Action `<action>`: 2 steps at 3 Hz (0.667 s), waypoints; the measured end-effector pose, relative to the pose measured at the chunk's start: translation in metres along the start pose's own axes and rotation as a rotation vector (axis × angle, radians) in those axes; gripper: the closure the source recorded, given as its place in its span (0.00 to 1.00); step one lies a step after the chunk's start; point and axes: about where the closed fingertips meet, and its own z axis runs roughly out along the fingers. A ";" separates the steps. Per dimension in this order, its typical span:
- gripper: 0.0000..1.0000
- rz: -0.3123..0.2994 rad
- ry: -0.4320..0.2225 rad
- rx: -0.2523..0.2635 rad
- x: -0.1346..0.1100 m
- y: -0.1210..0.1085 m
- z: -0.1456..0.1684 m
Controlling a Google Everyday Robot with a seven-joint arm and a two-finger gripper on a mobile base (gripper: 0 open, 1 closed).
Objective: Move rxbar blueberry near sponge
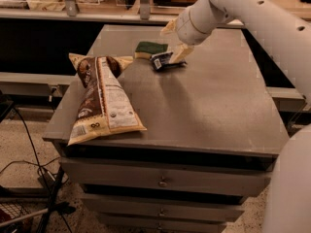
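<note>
The rxbar blueberry (162, 61) is a small dark navy bar with a white label patch. It is low at the table surface, just right of the sponge (150, 48). The sponge has a dark green top and a yellow body and lies at the back middle of the table. My gripper (175, 56) reaches in from the upper right and is open beside the bar's right end. The bar and the sponge are almost touching.
A large brown-and-white snack bag (99, 97) lies on the left part of the grey table (209, 110). The table has drawers below its front edge. A counter with shelves runs behind the table. Cables lie on the floor at the left.
</note>
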 end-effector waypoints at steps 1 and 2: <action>0.00 0.024 0.034 -0.034 0.018 0.010 0.000; 0.00 0.056 0.064 -0.053 0.036 0.007 -0.014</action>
